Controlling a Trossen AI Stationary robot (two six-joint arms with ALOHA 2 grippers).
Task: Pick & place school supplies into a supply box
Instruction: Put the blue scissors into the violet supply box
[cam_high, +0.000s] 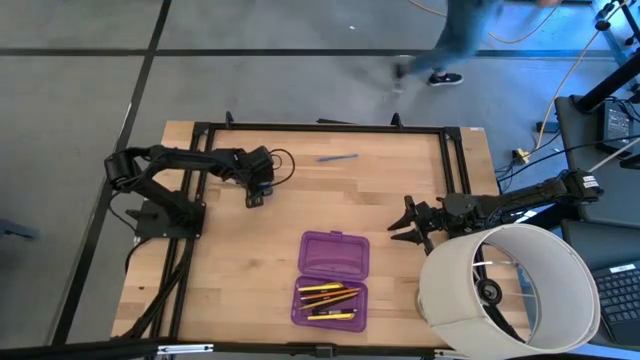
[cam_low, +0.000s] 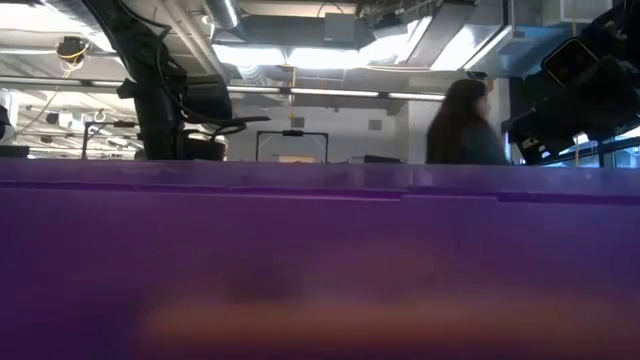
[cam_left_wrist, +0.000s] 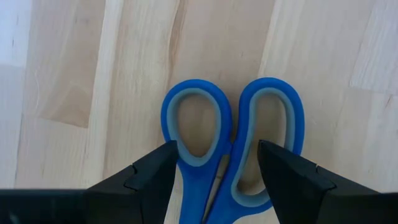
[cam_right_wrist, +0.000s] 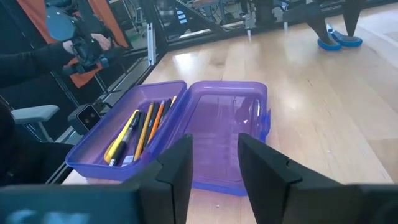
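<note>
From above: a pale wooden surface (cam_high: 240, 260) carries an open purple supply box (cam_high: 333, 278) near the middle of its front edge; the front half holds yellow pencils (cam_high: 327, 293) and dark pens, the back half looks empty; a blue pen (cam_high: 338, 158) lies alone near the back edge; the left tool (cam_high: 255, 197) points down at the surface toward the back-left, the scissors beneath it hidden here; the right tool (cam_high: 409, 228) waits just right of the box, beside a large white cylinder (cam_high: 510, 285) at the front-right corner.

From surface level: the purple box wall (cam_low: 320, 270) fills roughly the lower half of the picture; a person stands in the room behind.

From the left wrist: small blue-handled scissors (cam_left_wrist: 233, 146) lie flat on the wood, loops forward, blades hidden; the left tool's fingers (cam_left_wrist: 155, 177) stand apart, one at the left loop's outer edge, one over the right loop's opening, apparently not yet pressing on them; the scissors are likely light and rigid, their smooth plastic slippery, so squeezing both loops together seems the safest hold.

From the right wrist: the right tool's fingers (cam_right_wrist: 177, 168) are a little apart and hold nothing; the box lies open just ahead, pencils and pens in one half.
</note>
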